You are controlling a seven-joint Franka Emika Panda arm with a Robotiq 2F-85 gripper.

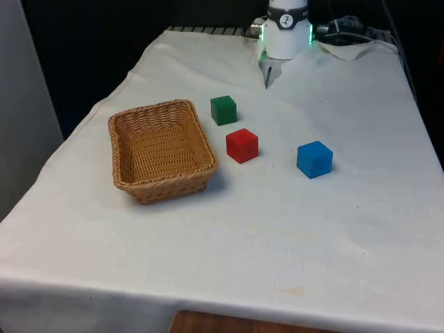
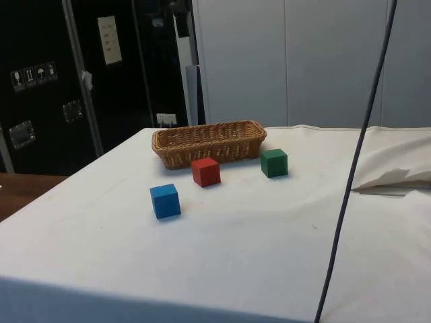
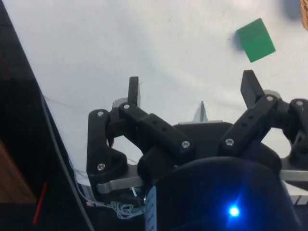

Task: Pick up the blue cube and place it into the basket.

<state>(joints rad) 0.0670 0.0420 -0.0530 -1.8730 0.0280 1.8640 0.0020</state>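
Note:
The blue cube [image 1: 314, 159] [image 2: 165, 200] sits on the white cloth, towards the front view's right, apart from the other cubes. The woven wicker basket [image 1: 166, 184] [image 2: 209, 145] stands at the front view's left with nothing in it. My gripper [image 1: 268, 75] [image 3: 191, 89] hangs at the table's far end, well behind the blue cube and far from it. Its fingers [image 3: 250, 86] are spread wide apart, open, with nothing between them.
A red cube [image 1: 241, 145] [image 2: 205, 171] lies between basket and blue cube. A green cube [image 1: 223, 109] [image 2: 274, 162] [image 3: 256, 40] sits just behind the red one, nearest my gripper. A dark cable [image 2: 357, 168] hangs across the side view. Cloth [image 1: 347, 48] bunches up near the robot's base.

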